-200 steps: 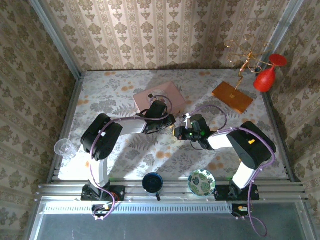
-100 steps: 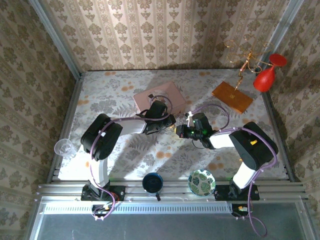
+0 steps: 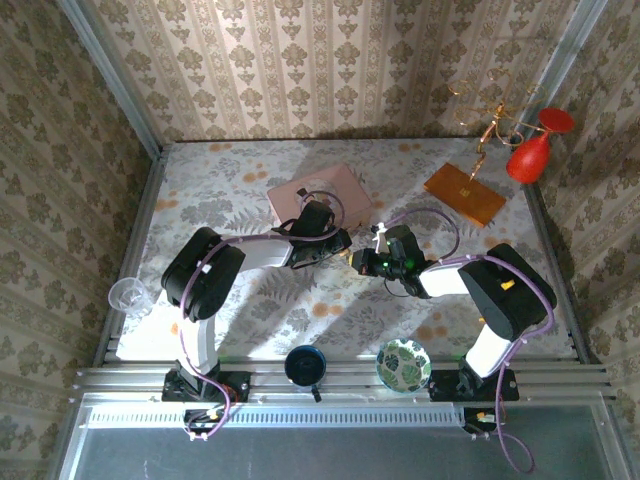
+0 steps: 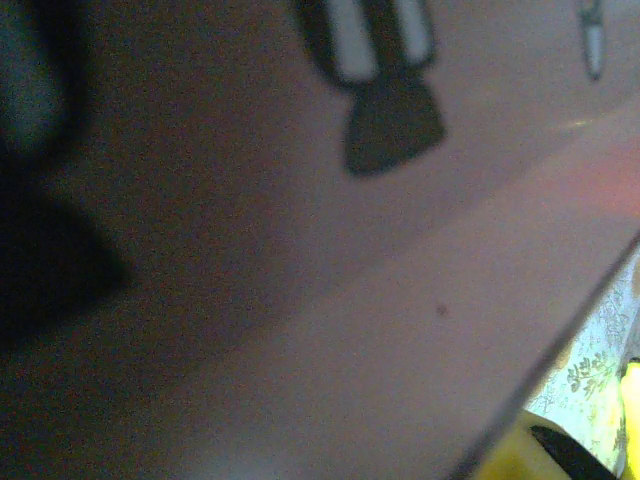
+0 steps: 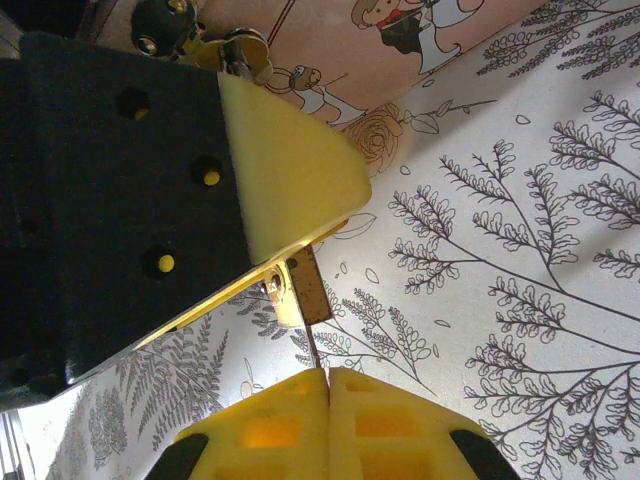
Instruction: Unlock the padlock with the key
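The padlock (image 5: pixel 300 288) sits at the middle of the table, just off the near right corner of the pink box (image 3: pixel 320 192). It is pinched between the pale foam pads of the left gripper (image 3: pixel 340 250). In the right wrist view it shows as a small brass block poking out from the tip of that narrow clamp, above the fern-print cloth (image 5: pixel 520 250).

The right gripper (image 5: pixel 328 395) faces it from the right with its yellow pads pressed together. A thin metal blade sticks out of the seam between them; this is taken to be the key (image 5: pixel 315 352). The blade's tip reaches the padlock's underside, but whether it is seated in the keyway or only touching the brass beside it cannot be told.

The step in hand appears to be insertion, with lock and key both gripped and brought end to end. The shackle is hidden behind the left pad, so its state is unknown.

The next move likely calls for a short push along the blade's own line, with the left arm holding the lock firm. Once the blade is fully in, a wrist roll would turn it. A small misalignment could bend the blade or push the lock askew in the foam.
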Action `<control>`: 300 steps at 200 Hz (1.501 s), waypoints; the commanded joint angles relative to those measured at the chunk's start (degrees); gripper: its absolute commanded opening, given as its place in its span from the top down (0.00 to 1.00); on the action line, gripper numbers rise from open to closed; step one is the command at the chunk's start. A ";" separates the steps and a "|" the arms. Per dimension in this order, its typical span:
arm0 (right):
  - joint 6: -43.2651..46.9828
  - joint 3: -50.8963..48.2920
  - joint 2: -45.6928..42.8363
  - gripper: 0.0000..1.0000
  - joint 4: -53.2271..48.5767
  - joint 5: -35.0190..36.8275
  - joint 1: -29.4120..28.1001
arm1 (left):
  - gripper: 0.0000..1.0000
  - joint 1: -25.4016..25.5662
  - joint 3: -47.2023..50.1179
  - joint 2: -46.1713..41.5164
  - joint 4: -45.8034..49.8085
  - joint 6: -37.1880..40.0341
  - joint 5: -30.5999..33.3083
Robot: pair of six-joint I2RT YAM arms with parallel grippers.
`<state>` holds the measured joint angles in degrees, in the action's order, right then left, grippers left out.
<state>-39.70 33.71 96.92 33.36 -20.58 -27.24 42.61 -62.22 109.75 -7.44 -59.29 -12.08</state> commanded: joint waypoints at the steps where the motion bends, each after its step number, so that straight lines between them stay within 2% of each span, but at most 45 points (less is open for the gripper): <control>1: -1.17 0.64 0.63 1.00 5.83 1.77 0.88 | 1.00 0.74 1.18 -1.82 -0.52 -0.57 -7.41; 115: -3.78 -0.05 1.95 1.00 10.07 4.04 0.79 | 1.00 0.85 1.24 -1.04 -2.44 -1.45 -8.92; 198: -6.09 -0.59 2.04 1.00 13.02 9.23 0.79 | 1.00 0.90 1.05 -1.73 -1.57 -0.85 -9.02; 246: -6.06 0.44 1.74 1.00 9.88 9.94 0.79 | 1.00 0.50 1.66 -1.43 -3.11 -1.20 -9.32; 290: -3.90 -3.02 -1.54 0.82 5.75 11.75 0.70 | 1.00 -0.09 2.05 -1.03 -5.68 -2.59 -9.48; 300: -3.89 -4.58 -2.57 0.72 5.75 12.48 0.70 | 1.00 -0.09 2.18 -1.11 -5.74 -2.65 -9.08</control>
<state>-44.97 31.86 97.56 39.27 -14.87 -27.31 41.91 -60.90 109.75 -11.22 -59.77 -14.31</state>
